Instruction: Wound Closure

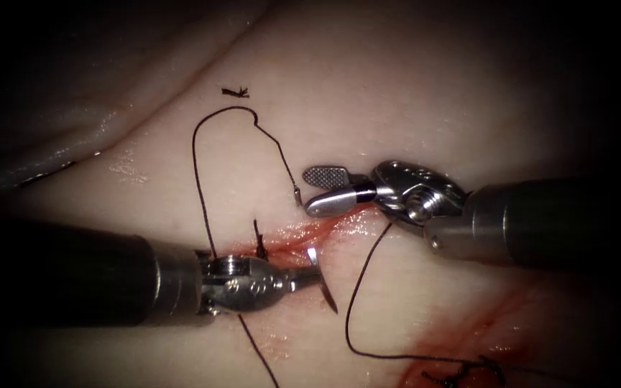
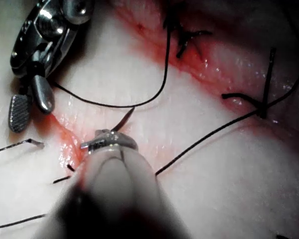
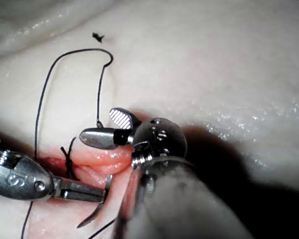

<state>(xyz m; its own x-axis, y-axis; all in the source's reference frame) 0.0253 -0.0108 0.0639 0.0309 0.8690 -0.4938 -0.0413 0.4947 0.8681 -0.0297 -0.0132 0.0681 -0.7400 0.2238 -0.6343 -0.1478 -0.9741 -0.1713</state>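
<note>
Here, your tissue (image 1: 411, 93) is a pale, moist slab with one cut (image 1: 303, 237) running across it and a second, with tied stitches, at the lower right, their lips reddened by red fluid (image 1: 497, 316) that also stains the tissue toward the right.

You have two tools. Your left hand (image 1: 309, 276) comes in from the left with its jaws closed on the needle (image 1: 323, 280). Your right hand (image 1: 325, 190) hangs just above the first cut with its jaws parted, holding nothing.

There is one needle, curved and dark. It is gripped near its upper end, right at the cut, and its free pointed end curves down clear of the tissue on the near side of the cut.

One long dark thread (image 1: 206, 179) loops up over the tissue on the left and passes behind the left tool. One tied stitch (image 1: 259, 244) stands at the cut just beside the left hand. One small cut end of thread (image 1: 236, 92) lies just above the loop.
</note>
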